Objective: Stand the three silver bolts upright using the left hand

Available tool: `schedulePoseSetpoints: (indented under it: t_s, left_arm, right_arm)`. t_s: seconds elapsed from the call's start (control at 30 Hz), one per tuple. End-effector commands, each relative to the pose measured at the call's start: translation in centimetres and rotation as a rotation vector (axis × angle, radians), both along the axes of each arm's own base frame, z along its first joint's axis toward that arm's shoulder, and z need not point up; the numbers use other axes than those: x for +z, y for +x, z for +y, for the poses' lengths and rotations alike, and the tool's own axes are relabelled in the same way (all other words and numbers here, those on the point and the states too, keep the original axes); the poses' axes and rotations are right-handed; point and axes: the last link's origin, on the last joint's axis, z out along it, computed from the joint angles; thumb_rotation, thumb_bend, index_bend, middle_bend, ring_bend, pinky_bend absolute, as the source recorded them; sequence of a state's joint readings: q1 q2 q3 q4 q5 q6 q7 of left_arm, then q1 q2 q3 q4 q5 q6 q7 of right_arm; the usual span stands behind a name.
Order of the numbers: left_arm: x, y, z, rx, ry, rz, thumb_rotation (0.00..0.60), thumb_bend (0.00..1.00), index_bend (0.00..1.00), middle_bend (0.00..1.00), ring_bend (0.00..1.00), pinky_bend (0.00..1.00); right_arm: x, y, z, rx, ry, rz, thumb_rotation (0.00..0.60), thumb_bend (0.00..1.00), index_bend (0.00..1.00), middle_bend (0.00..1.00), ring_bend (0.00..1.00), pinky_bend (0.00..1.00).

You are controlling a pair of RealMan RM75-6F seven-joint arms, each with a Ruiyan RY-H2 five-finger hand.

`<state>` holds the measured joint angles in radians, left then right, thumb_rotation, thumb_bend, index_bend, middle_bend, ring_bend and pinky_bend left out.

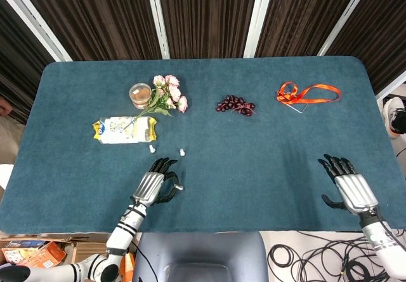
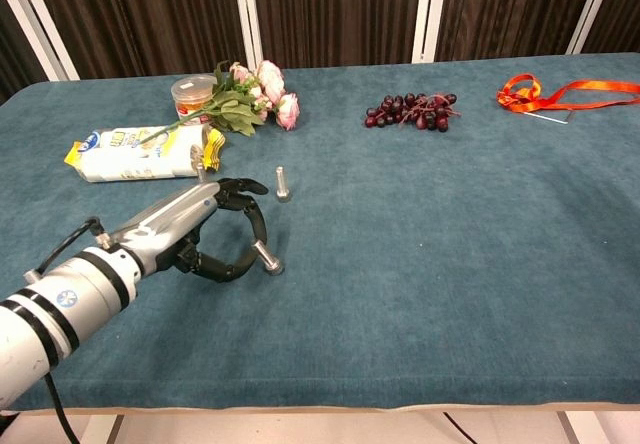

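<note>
1. Left hand (image 2: 205, 229) is low over the near-left part of the table (image 1: 266, 142), fingers curled around a silver bolt (image 2: 266, 259). The bolt lies tilted, its head toward the camera in the chest view. Thumb and fingertips don't look to be pinching the shank, and contact is hard to confirm.
2. Second bolt (image 2: 283, 184) stands upright just beyond the hand. Third bolt (image 1: 152, 148) sits left of it by the snack bag (image 1: 124, 129); in the chest view it's mostly hidden behind the hand.
3. Right hand (image 1: 347, 183) hovers at the near-right table edge, fingers spread, holding nothing.
4. Far side, left to right: jar (image 1: 140, 93), pink roses (image 1: 168, 94), grapes (image 1: 235, 104), orange ribbon (image 1: 307, 93).
</note>
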<state>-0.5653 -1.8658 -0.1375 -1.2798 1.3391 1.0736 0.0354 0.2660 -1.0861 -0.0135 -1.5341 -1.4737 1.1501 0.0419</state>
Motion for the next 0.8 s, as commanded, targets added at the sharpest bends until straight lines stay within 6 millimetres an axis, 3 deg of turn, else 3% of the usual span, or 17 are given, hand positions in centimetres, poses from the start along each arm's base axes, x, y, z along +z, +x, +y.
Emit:
schedulePoseSetpoints:
  t_s: [0.03, 0.8]
  left_arm:
    - [-0.31, 0.23, -0.27, -0.027, 0.011, 0.015, 0.6, 0.41, 0.56, 0.13, 0.03, 0.01]
    - [-0.83, 1.08, -0.05, -0.032, 0.006, -0.012, 0.6, 0.4, 0.51, 0.14, 0.03, 0.01]
  right_arm:
    - [0.02, -0.04, 0.0, -0.003, 0.001, 0.0, 0.6, 0.24, 0.0, 0.0, 0.0, 0.0]
    - [0.25, -0.16, 0.03, -0.015, 0.002, 0.001, 0.6, 0.24, 0.0, 0.0, 0.0, 0.0]
